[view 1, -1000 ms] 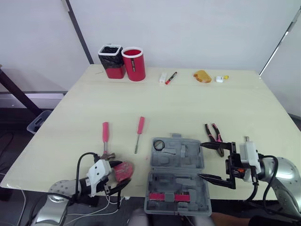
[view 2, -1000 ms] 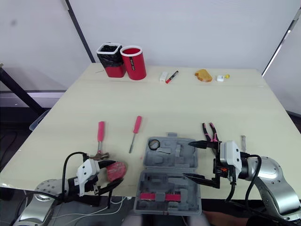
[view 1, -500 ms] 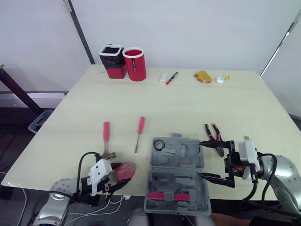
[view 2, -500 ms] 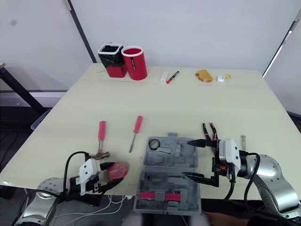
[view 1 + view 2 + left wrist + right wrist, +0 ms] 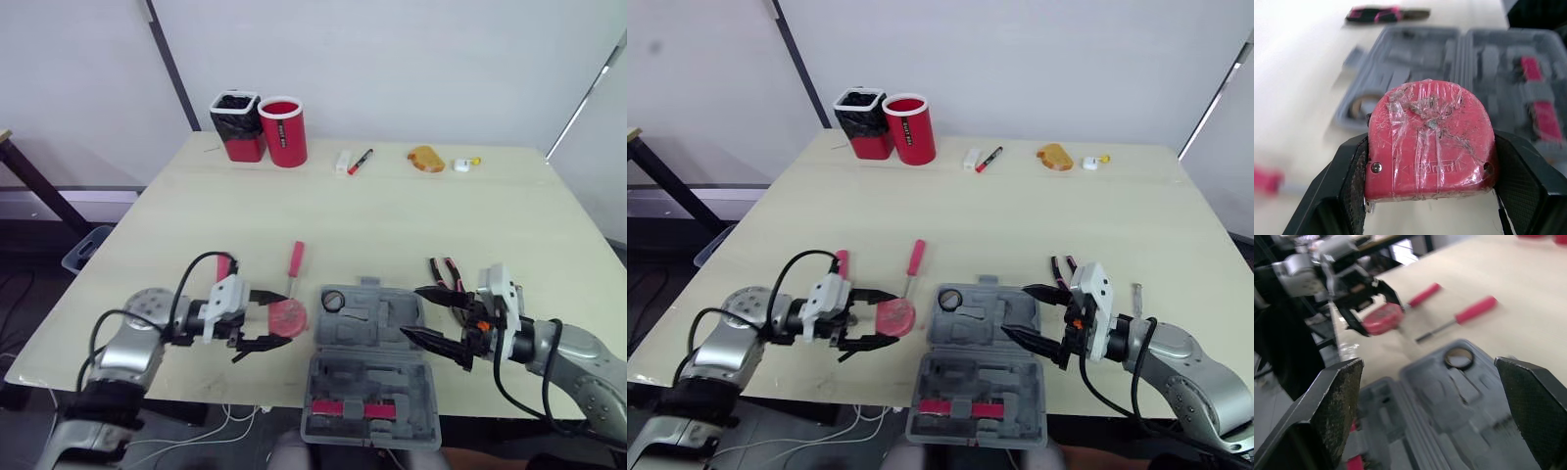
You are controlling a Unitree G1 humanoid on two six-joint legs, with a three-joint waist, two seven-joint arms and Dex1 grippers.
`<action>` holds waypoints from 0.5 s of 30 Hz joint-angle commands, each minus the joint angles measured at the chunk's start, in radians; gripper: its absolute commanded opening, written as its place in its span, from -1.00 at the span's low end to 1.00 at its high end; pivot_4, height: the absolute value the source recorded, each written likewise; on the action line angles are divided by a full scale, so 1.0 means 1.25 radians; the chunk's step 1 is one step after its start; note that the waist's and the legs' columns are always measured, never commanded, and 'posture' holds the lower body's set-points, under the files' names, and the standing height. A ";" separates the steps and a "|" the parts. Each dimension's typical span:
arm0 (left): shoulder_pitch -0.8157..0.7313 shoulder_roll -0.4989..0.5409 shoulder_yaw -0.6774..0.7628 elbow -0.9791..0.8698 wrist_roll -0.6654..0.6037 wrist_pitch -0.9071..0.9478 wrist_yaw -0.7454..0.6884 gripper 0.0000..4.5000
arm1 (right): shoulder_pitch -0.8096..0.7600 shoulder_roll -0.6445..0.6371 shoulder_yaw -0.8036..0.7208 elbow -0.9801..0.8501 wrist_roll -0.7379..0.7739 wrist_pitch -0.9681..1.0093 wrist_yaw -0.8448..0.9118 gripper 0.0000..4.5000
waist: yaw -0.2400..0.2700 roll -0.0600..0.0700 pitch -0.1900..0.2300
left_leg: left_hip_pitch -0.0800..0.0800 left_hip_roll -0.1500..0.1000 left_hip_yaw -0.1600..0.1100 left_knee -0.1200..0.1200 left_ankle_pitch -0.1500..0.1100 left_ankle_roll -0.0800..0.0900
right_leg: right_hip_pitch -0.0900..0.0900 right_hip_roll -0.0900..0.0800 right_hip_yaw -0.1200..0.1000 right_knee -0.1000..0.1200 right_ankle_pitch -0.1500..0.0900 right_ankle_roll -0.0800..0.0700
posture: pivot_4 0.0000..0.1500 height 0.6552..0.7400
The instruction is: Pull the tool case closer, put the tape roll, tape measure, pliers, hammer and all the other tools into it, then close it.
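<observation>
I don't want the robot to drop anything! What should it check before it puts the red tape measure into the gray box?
1. Tape measure gripped on both sides by the left tool: ok.
2. Tool case lying open: ok.
3. Tape measure brought beside the case's left edge: ok.
4. Right tool out of the way: not ok, it is open over the right side of the case.
5. Tape roll lies in the case's far left corner, so that spot is taken: ok.
6. Which empty recess fits the tape measure: cannot tell.
</observation>
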 commanded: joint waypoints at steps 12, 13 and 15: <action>-0.196 -0.218 -0.114 0.051 0.069 -0.065 0.055 0.33 | -0.066 0.122 -0.047 0.001 0.470 0.250 -0.447 1.00 | -0.003 0.000 0.000 | -0.004 -0.001 -0.004 0.001 0.000 0.000 | 0.000 0.003 0.001 -0.002 0.000 0.001 | 1.00 1.00; -0.208 -0.230 -0.118 0.065 0.074 -0.076 0.056 0.33 | -0.073 0.128 -0.045 0.010 0.510 0.250 -0.481 1.00 | -0.002 0.000 0.000 | -0.004 -0.001 -0.005 0.001 0.000 0.000 | 0.000 0.003 0.001 -0.002 0.000 0.001 | 1.00 1.00; -0.229 -0.248 -0.126 0.096 0.085 -0.101 0.056 0.33 | -0.087 0.135 -0.036 0.024 0.572 0.244 -0.538 1.00 | -0.002 0.000 0.000 | -0.005 -0.001 -0.007 0.001 0.000 0.000 | 0.000 0.004 0.001 -0.002 0.000 0.001 | 1.00 1.00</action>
